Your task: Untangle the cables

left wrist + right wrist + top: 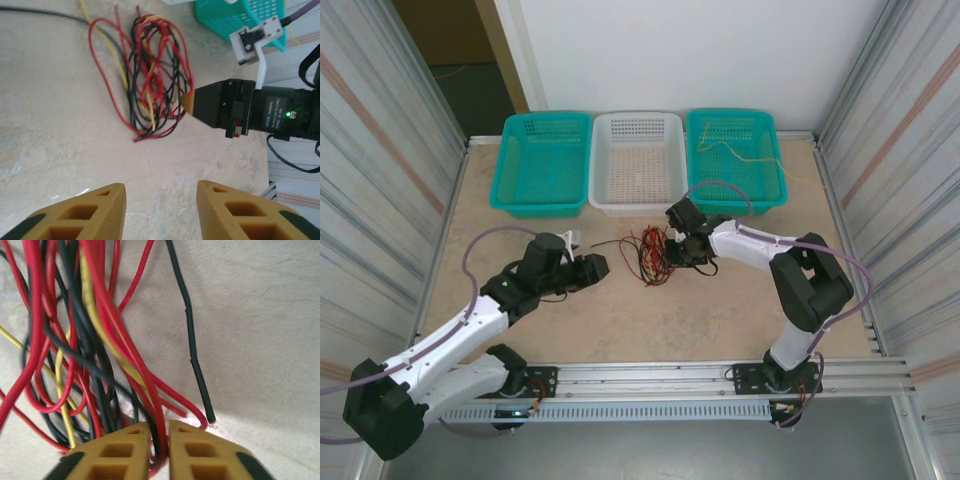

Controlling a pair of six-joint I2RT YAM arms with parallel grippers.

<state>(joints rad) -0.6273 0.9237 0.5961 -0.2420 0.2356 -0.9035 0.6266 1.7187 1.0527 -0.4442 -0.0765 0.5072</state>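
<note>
The cables (648, 255) lie as a tangled bunch of red, black and yellow strands on the tan table, near its middle. My right gripper (672, 252) is at the bunch's right side, its yellow tip (186, 101) touching the strands (150, 75). In the right wrist view the right gripper (159, 426) is shut on a red and a black strand of the cables (100, 340). A loose black end (197, 365) lies just to the right. My left gripper (603, 265) is left of the bunch. It stands open (161, 186) over bare table, short of the strands.
Three baskets line the far edge: teal (542, 165), white (638, 165) and teal (738, 160), the last with a thin yellowish strand (750, 155) in it. One black strand (40, 14) trails away from the bunch. Corrugated walls close both sides.
</note>
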